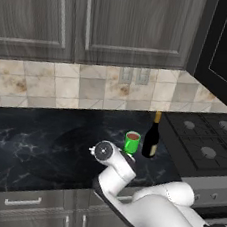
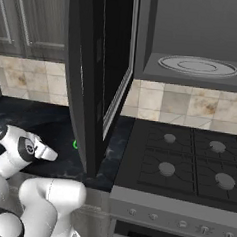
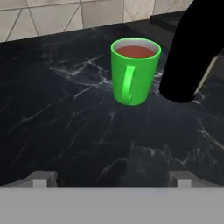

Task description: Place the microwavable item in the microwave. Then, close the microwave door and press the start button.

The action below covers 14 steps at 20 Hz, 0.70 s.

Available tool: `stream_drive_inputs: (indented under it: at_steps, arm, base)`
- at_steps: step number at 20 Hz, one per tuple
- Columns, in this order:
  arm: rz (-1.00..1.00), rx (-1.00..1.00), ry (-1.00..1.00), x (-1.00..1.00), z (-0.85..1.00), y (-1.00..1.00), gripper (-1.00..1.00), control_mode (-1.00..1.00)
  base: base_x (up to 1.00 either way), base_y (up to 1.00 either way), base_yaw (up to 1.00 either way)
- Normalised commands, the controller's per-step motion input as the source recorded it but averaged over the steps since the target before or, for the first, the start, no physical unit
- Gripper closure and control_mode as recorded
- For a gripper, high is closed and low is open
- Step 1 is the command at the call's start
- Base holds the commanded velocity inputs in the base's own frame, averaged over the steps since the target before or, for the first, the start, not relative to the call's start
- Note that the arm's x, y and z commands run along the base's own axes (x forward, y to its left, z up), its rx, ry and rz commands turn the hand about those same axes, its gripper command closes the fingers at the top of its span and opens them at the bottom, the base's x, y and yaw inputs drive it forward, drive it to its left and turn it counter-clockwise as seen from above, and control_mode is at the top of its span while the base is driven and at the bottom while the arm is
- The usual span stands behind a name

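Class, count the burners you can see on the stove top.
4: two at the back and two at the front of the stove, right of the counter.

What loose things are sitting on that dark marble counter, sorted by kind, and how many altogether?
Green mug holding reddish-brown liquid: 1
Dark wine bottle standing beside it: 1
Total: 2
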Motion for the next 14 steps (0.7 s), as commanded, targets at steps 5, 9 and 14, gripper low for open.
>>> stream_drive_inputs:
  at_steps: [5, 9, 14]
  arm:
    - [-0.14, -0.01, -0.17, 0.18, -0.11, 0.0, -1.0, -1.0]
    - [-0.27, -0.07, -0.05, 0.02, 0.0, 0.0, -1.0, -1.0]
    - [-0.27, -0.11, -0.05, 0.0, 0.0, -0.06, -1.0, -1.0]
  base:
    - [0.0, 0.0, 0.0]
    - [0.0, 0.0, 0.0]
    - [0.0, 0.0, 0.0]
